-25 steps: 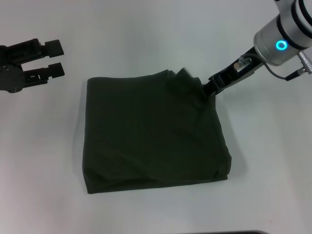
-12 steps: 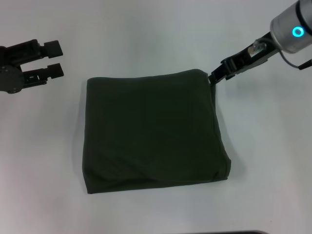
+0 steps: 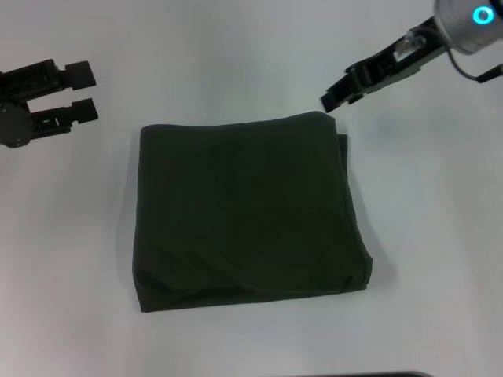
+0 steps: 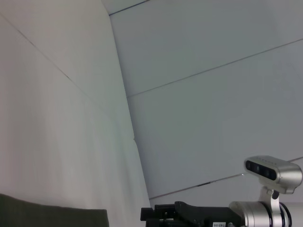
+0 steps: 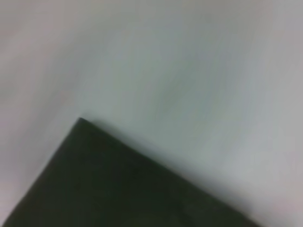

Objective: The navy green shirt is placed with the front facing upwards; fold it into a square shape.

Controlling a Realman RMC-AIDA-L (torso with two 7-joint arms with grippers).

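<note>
Lifted clear of the far right corner, the right gripper (image 3: 330, 100) hangs empty, jaws seemingly narrow, leaving the navy green shirt (image 3: 247, 212) a finished square mid-table; left gripper (image 3: 82, 93) idles spread wide

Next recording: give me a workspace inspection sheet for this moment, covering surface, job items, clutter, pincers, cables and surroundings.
Surface: white table, evenly lit, no stains seen.
Job's things: navy green shirt lies folded into a rough square, flat on the table; no lettering or neck tag showing; slight bulge along the near edge.
Clutter: nothing seen.
Pincers: left pincer open, off to the shirt's far left, clear of it. Right pincer holds nothing and hangs just beyond the shirt's far right corner, apart from the cloth; open or shut cannot be told.
Cables: a grey cable loops by the right arm's wrist.
Surroundings: pale panelled wall in the left wrist view.
</note>
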